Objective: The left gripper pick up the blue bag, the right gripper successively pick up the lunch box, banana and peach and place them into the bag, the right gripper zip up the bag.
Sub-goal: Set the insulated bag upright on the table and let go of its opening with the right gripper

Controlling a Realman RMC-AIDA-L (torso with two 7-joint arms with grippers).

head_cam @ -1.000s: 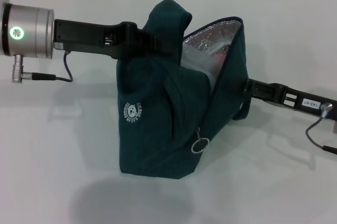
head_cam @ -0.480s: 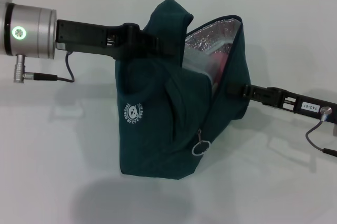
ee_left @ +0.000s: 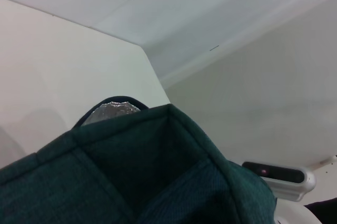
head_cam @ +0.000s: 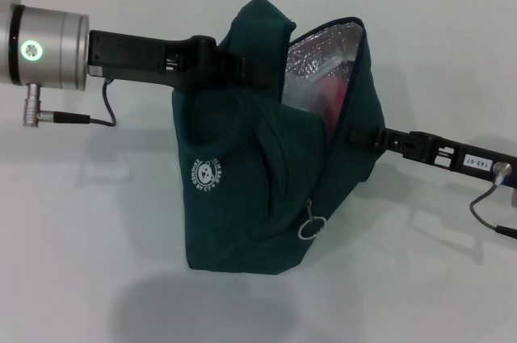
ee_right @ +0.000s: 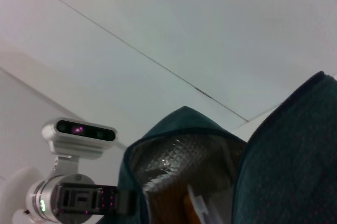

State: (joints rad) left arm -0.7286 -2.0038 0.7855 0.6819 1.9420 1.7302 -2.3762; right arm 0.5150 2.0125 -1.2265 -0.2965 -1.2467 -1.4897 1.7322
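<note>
Two arms meet at the blue bag point(head_cam: 258, 173) in the head view, standing on the white table point(head_cam: 81, 238), mouth open. Left gripper point(head_cam: 242, 69) is clamped on its upper fabric; right gripper point(head_cam: 355, 135) tips are buried at the bag's edge, jaws cannot be told. Something pink point(head_cam: 333, 93) shows inside, unclear what. Left wrist view: bag cloth, foil and the other arm's camera. Right wrist view: foil lining point(ee_right: 179, 166), contents indistinct.
</note>
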